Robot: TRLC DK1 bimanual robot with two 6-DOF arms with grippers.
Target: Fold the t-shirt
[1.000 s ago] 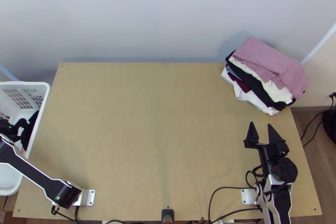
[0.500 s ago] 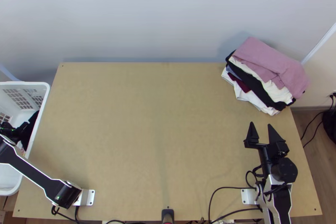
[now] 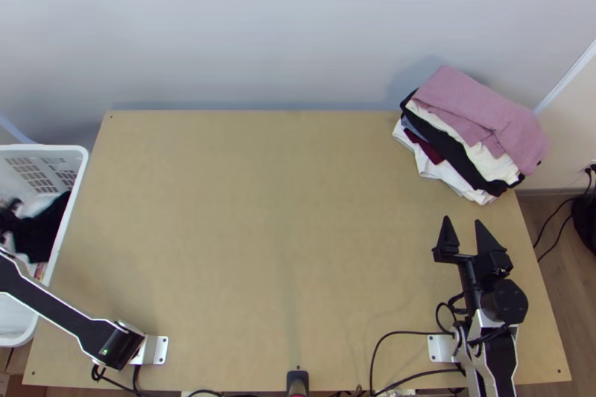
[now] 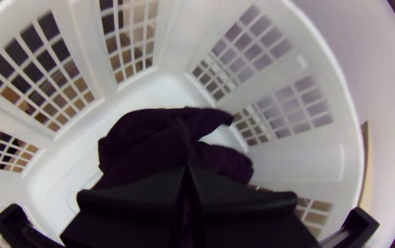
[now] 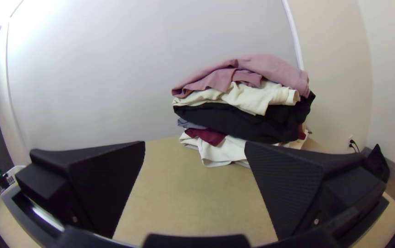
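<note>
dark garment lying bunched in the laundry basket, left gripper at it

a white plastic laundry basket point(image 3: 73, 151) with gridded sides is standing at the left edge of the light wooden table point(image 3: 261, 211). inside it, a dark garment point(image 3: 42, 232) is lying in a bunched heap, its folds running over one another and white basket showing around it; whether it is a t-shirt, i cannot tell.

the left gripper point(image 3: 7, 216) is hanging inside the basket, in the top view just left of the heap. in the left wrist view its two black fingers point(image 4: 133, 202) are pressing together at the tips, right in front of the dark cloth and covering part of it. whether any of the cloth is sitting between them, i cannot tell.

the right gripper point(image 3: 462, 221) is staying out over the near right part of the table, well apart from the garment, its fingers spreading wide with nothing between them. beyond it, at the far right corner, a stack of folded clothes point(image 3: 477, 110) is resting: pink on top, then cream, black, some blue-grey and maroon, and white at the bottom.
</note>
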